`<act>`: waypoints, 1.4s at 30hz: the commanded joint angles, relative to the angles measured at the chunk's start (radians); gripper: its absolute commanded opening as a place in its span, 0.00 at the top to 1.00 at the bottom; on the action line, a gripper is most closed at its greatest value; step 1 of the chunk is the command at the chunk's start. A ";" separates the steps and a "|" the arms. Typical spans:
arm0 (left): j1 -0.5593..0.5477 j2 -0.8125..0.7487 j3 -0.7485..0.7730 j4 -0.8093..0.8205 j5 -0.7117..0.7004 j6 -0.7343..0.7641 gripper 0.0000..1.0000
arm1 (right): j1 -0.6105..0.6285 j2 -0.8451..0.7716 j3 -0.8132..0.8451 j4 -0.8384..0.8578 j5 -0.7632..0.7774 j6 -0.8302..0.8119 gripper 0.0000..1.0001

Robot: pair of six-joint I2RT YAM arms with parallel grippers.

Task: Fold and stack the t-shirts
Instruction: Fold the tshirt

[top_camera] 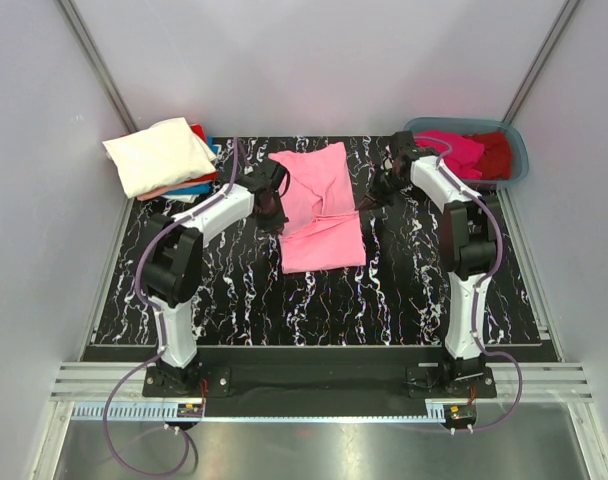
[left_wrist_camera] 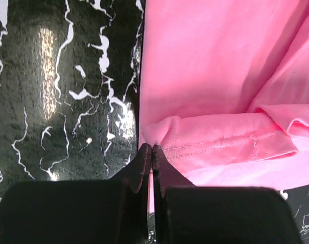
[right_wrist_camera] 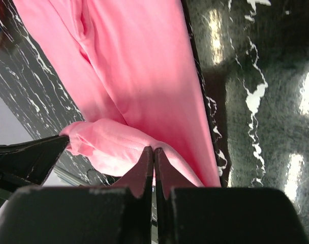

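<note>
Pink tee (top_camera: 322, 215) held at both sides.
Left gripper (left_wrist_camera: 152, 148) and right gripper (right_wrist_camera: 153, 150) each clamped one edge; one magenta tee (top_camera: 452, 148) and one dark red tee (top_camera: 496, 152) lay in one tub (top_camera: 524, 158).

1 pink t-shirt (top_camera: 319, 205) on 1 desk (top_camera: 234, 290); 1 magenta t-shirt (top_camera: 454, 148) and 1 dark red t-shirt (top_camera: 496, 152) in 1 tub (top_camera: 522, 150); 1 stack (top_camera: 162, 155) of at least 3.

We see a glossy black tabletop (top_camera: 314, 300) with white marble veining, mid-frame. Grey-blue plastic tub (top_camera: 524, 152) at 1 o'clock on the far table corner. White walls (top_camera: 314, 60) at 9, 12 and 3 o'clock, with a metal strut (top_camera: 99, 65) at 11. Slotted aluminium rail (top_camera: 104, 380) along 6 o'clock, with a steel sheet (top_camera: 314, 450) below it.
</note>
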 commanded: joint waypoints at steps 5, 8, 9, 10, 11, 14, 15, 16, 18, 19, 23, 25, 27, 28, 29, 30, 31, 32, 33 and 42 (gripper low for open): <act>0.026 0.064 0.085 0.000 0.015 0.045 1.00 | -0.014 0.075 0.117 -0.016 -0.044 -0.013 1.00; 0.037 0.090 0.103 -0.004 0.022 0.050 1.00 | -0.015 0.117 0.155 -0.031 -0.053 -0.013 1.00; 0.037 0.101 0.108 -0.003 0.025 0.052 1.00 | -0.015 0.135 0.163 -0.040 -0.057 -0.015 1.00; 0.042 0.110 0.114 -0.004 0.028 0.059 1.00 | -0.015 0.143 0.171 -0.045 -0.056 -0.013 1.00; 0.049 0.118 0.139 -0.007 0.031 0.064 0.94 | -0.017 0.152 0.184 -0.047 -0.056 -0.013 0.96; 0.069 0.176 0.268 -0.061 0.042 0.101 0.70 | -0.024 0.184 0.244 -0.053 -0.056 -0.003 0.76; 0.079 0.217 0.309 -0.087 0.027 0.108 0.66 | -0.035 0.208 0.270 -0.062 -0.056 0.002 0.60; 0.086 0.242 0.355 -0.143 0.021 0.125 0.63 | -0.043 0.227 0.302 -0.071 -0.059 0.014 0.59; 0.118 0.326 0.528 -0.205 0.025 0.145 0.56 | -0.067 0.287 0.425 -0.120 -0.080 0.046 0.62; 0.131 0.355 0.606 -0.274 0.033 0.163 0.55 | -0.072 0.304 0.472 -0.140 -0.080 0.057 0.62; 0.177 0.403 0.800 -0.386 0.041 0.187 0.52 | -0.086 0.299 0.603 -0.218 -0.039 0.048 0.50; 0.174 0.293 0.653 -0.298 0.028 0.193 0.51 | -0.081 0.194 0.523 -0.186 0.001 0.034 0.49; 0.163 0.149 0.498 -0.207 0.045 0.191 0.51 | -0.078 0.033 0.281 -0.051 0.007 0.034 0.50; 0.162 0.110 0.360 -0.137 0.045 0.185 0.51 | -0.072 -0.021 0.102 0.010 -0.002 0.040 0.51; 0.154 0.045 0.300 -0.106 0.045 0.179 0.51 | -0.064 -0.103 0.024 0.124 -0.029 0.057 0.54; 0.149 0.017 0.247 -0.045 0.092 0.165 0.51 | -0.058 -0.132 -0.040 0.169 -0.056 0.059 0.55; 0.145 -0.008 0.147 -0.018 0.103 0.158 0.52 | -0.051 -0.150 -0.121 0.199 -0.079 0.056 0.56; 0.129 -0.046 0.107 0.002 0.111 0.148 0.53 | -0.029 -0.156 -0.145 0.214 -0.111 0.042 0.57; 0.119 -0.065 0.061 0.022 0.120 0.133 0.53 | -0.018 -0.162 -0.165 0.216 -0.122 0.031 0.58; -0.050 -0.175 -0.191 0.227 0.191 0.053 0.54 | 0.031 -0.155 -0.406 0.349 -0.220 -0.007 0.86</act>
